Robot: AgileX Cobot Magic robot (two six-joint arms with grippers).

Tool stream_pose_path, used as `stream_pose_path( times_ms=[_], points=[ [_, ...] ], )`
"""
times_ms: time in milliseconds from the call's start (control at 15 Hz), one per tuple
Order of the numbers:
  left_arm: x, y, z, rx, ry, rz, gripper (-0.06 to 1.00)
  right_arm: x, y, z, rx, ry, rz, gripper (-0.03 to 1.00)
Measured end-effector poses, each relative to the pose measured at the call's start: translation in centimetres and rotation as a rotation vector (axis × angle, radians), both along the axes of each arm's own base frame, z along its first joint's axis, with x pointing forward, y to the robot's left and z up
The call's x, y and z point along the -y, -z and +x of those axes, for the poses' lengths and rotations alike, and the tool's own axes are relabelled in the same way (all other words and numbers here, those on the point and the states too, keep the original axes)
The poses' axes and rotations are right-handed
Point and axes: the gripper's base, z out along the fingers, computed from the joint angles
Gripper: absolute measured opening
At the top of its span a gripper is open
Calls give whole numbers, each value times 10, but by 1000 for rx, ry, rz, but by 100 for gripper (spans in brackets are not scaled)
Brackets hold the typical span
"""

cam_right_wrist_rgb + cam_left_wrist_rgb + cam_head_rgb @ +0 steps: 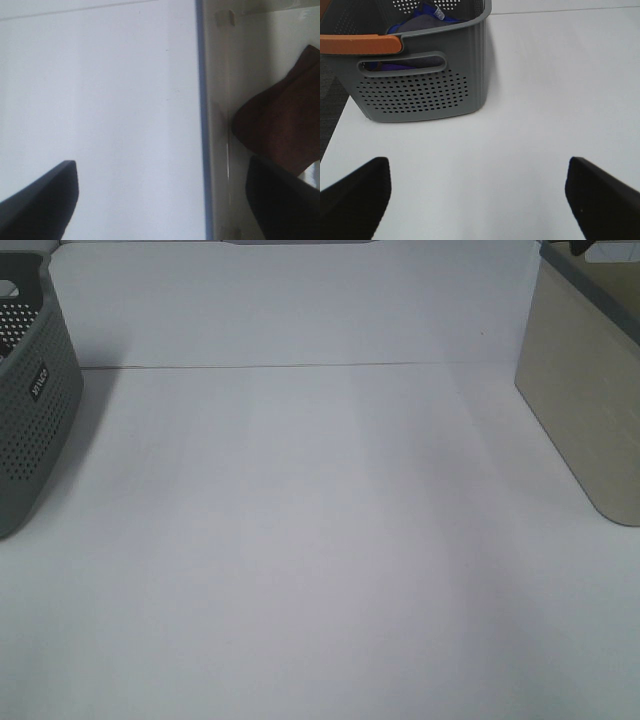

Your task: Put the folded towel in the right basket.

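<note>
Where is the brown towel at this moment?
The brown towel lies inside the beige basket at the right of the exterior high view, but only the right wrist view shows it there.

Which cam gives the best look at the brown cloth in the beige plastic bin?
Right wrist: the brown cloth lies inside the beige plastic bin, partly cut off by the frame edge. Exterior high shows only the bin's outer wall; left wrist shows neither.

A plain white worktop [320,560] fills the scene, meeting a white back panel [290,305] along a thin dark seam [300,366]. Soft, even light falls across it. Dark grey floor [329,97] shows beyond its edge
</note>
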Motion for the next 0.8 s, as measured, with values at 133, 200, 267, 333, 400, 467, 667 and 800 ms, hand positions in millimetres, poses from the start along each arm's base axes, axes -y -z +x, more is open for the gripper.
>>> stream_pose_path(
  times_ms=[133,200,267,333,400,467,667,800],
  points=[
    [0,0,0,0,0,0,88,-36,3,-1,-7,-87,-114,87],
    [0,0,0,0,0,0,88,-53,4,-2,-10,-114,-172,87],
    [0,0,0,0,0,0,88,-70,3,-4,-7,-136,-222,87],
    [0,0,0,0,0,0,88,-83,2,-7,-1,-149,-261,87],
    [0,0,0,0,0,0,88,-92,-1,-10,8,-159,-275,87],
    [0,0,0,0,0,0,88,-97,-6,-14,19,-158,-268,87],
    [0,0,0,0,0,0,88,-95,-26,-39,46,-155,-249,87],
    [0,0,0,0,0,0,88,-88,-30,-70,19,-144,-251,87]
  ],
)
